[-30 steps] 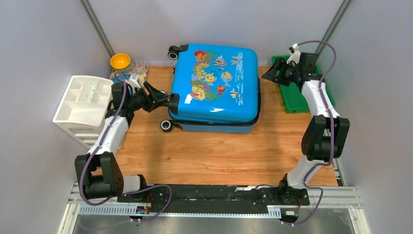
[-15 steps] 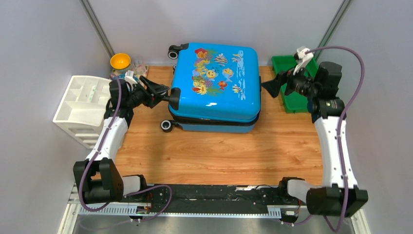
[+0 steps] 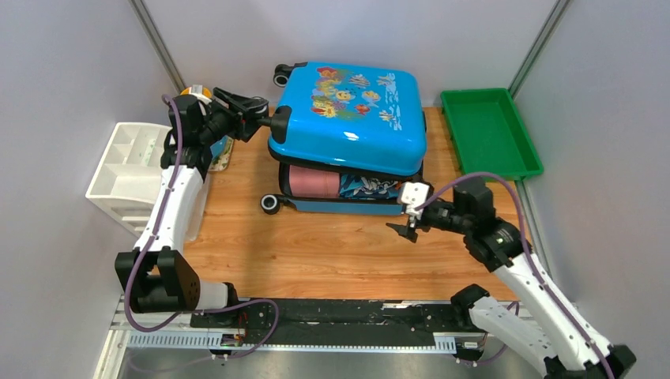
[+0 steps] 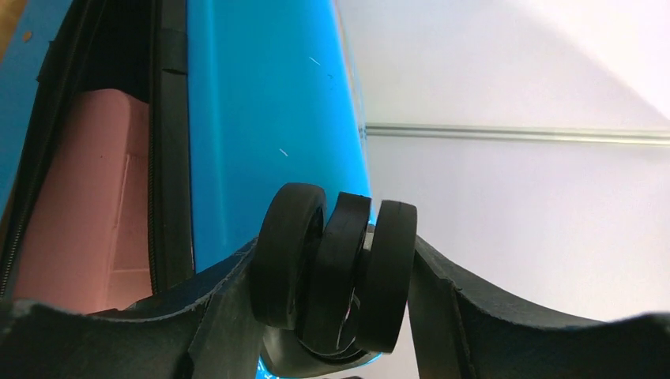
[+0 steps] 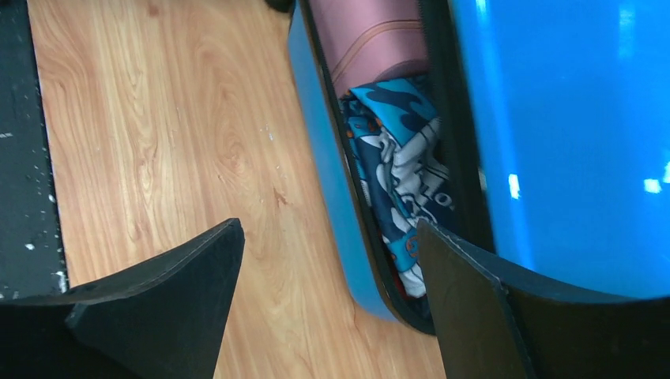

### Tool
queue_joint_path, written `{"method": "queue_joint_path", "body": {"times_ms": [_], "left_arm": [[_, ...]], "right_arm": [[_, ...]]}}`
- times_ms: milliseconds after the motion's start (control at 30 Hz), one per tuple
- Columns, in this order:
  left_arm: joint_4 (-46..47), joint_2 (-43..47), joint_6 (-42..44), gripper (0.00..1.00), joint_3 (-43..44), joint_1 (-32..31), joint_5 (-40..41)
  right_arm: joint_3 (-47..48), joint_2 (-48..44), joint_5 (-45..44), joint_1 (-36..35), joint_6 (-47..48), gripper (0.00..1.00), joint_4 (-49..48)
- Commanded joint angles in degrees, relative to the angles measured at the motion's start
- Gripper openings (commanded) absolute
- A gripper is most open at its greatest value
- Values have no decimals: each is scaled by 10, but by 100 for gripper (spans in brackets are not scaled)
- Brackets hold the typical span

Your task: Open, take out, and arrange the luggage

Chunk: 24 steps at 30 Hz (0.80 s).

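The bright-blue fish-print luggage [image 3: 348, 110] lies at the table's back middle with its lid raised a little at the front. A pink item [image 3: 312, 180] and a blue patterned cloth [image 3: 367, 186] show in the gap. My left gripper [image 3: 270, 120] is shut on the lid's black left wheel [image 4: 336, 276] and holds the lid up. My right gripper [image 3: 404, 227] is open and empty, well above the table in front of the luggage's front right corner. In the right wrist view the lower shell's rim [image 5: 332, 189] lies between the fingers [image 5: 466, 308], and the cloth [image 5: 403, 174] and pink item [image 5: 371, 39] show beyond it.
A green tray [image 3: 490, 130] stands at the back right. A white compartmented organiser [image 3: 134, 170] stands at the left edge. An orange bowl [image 3: 193, 93] is partly hidden behind the left arm. Grey walls close in left, right and back.
My left gripper has risen with the wheel and the lid has lifted, showing the contents. My right arm has swung from the green tray to the luggage's front right.
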State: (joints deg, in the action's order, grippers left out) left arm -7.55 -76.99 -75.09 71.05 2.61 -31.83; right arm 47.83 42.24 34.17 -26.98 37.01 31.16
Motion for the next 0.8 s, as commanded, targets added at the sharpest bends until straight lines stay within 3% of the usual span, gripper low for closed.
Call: {"method": "queue_joint_path", "body": {"times_ms": [0, 167, 267, 400, 467, 533, 633, 667, 767], "left_arm": [[39, 2, -52, 0, 53, 1, 5], [53, -6, -56, 0, 68, 1, 2], [61, -10, -53, 0, 76, 1, -1], [66, -9, -48, 0, 78, 1, -3], [67, -5, -44, 0, 73, 1, -4], [68, 3, -35, 4, 63, 4, -5], [73, 14, -25, 53, 35, 10, -4], [90, 17, -25, 77, 20, 14, -5], [126, 27, -18, 79, -15, 32, -12]], "right_arm": [[-14, 59, -114, -78, 49, 85, -118], [-25, 150, -232, -148, 53, 85, -260], [-20, 204, -299, -156, 48, 85, -325], [1, 256, -341, -156, 48, 86, -372], [23, 283, -408, -155, 46, 87, -393], [69, 303, -434, -149, 46, 88, -394], [124, 317, -452, -129, 52, 91, -401], [135, 320, -464, -120, 55, 94, -408], [171, 339, -464, -98, 72, 96, -428]]}}
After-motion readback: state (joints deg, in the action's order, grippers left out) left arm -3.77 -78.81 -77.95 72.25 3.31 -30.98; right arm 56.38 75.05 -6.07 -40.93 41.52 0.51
